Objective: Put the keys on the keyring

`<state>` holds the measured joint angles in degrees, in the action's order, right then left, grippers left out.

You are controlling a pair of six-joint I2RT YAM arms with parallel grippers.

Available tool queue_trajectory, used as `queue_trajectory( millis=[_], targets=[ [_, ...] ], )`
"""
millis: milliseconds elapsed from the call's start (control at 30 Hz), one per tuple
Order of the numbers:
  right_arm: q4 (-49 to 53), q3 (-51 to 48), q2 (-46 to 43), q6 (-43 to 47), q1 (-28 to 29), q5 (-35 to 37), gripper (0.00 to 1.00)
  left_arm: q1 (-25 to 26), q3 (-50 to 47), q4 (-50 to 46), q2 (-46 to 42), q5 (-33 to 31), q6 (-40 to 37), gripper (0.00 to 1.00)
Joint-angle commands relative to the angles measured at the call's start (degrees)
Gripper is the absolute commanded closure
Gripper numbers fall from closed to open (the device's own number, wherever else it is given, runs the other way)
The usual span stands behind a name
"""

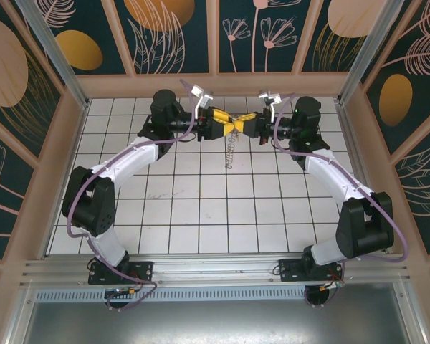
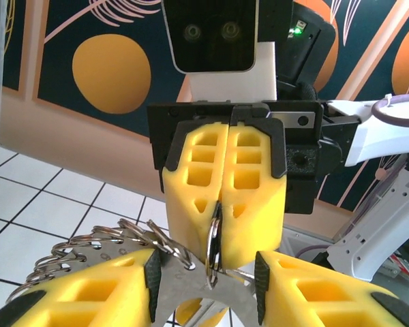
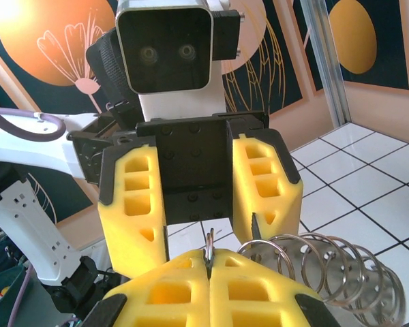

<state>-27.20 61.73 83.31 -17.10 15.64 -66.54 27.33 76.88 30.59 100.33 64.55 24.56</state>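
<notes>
Left wrist view: right gripper was seen closed on the keyring, pinched at the fingertips, ring upright and edge-on. Left gripper faced it nose to nose with fingers apart. A flat silvery piece spanned the gap; whether it was clamped could not be told. Key could not be made out.

A string of small rings trailed off to one side and, in the top external view, dangled below the grippers over the surface.

Step judged: threading onto the held ring. Ring best kept rigid by the right gripper, with small, slow moves made by the left in line with the ring's plane so it is not twisted out. Dangling rings were judged likely to snag on the pads.

Room: both grippers were raised close to the far wall, with open tiles on the near side. Any retreat was better made that way.
</notes>
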Motion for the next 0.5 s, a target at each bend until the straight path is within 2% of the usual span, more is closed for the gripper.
queue_trajectory(
  millis=[0,467],
  targets=[
    [-3.63,-0.3,-0.68,-0.41,0.4,-1.64,1.0,0.18,-0.68,5.81,-0.62,1.29,2.75,0.59],
    [-4.25,-0.11,-0.46,-1.1,0.39,-1.31,1.0,0.53,-0.37,10.63,0.58,1.93,6.82,0.93]
  ],
)
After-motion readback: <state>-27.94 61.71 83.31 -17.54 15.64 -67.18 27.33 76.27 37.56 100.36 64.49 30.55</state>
